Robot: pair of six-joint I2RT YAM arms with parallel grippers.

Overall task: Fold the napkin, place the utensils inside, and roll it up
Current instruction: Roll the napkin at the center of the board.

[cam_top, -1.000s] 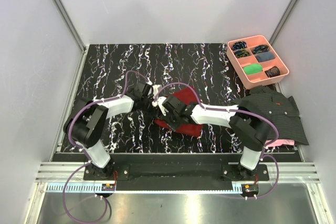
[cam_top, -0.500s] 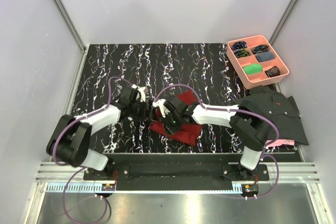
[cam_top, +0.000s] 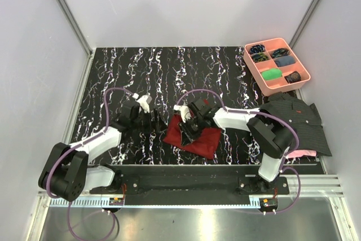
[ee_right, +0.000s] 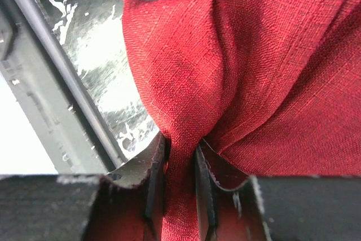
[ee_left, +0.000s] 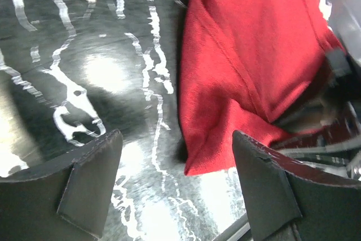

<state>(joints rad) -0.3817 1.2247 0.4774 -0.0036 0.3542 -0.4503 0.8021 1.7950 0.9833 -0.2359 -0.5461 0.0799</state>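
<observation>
My right claw (ee_right: 179, 162) has its jaws drawn nearly together on a bunched pleat of the maroon napkin (cam_top: 202, 140). The wrist view shows the cloth squeezed into a narrow neck between the two pads and fanning out above them. My left claw (ee_left: 177, 183) is spread wide with nothing in it. It hangs low over the marbled black table (cam_top: 141, 71), just beside the napkin's 9 o'clock edge, and the near corner of the cloth lies between its open fingers without touching either one. From overhead, the napkin is a rumpled, partly doubled heap at about 6 o'clock from the table's centre, near the arm bases. The pink compartment tray (cam_top: 252, 67) is off at 2 o'clock and the dark striped shirt (cam_top: 293, 119) at 4 o'clock, both well apart from the work. I can't find the utensils in any view; they may be under the cloth or behind the arms, but I can't tell. I judge the fold to be the step in hand, and it is not finished, since the cloth is gathered rather than lying flat. Next I'd carry the pinched pleat across and lay it down smoothly, with the left claw pinning the 9 o'clock edge so that the layers don't drag.
</observation>
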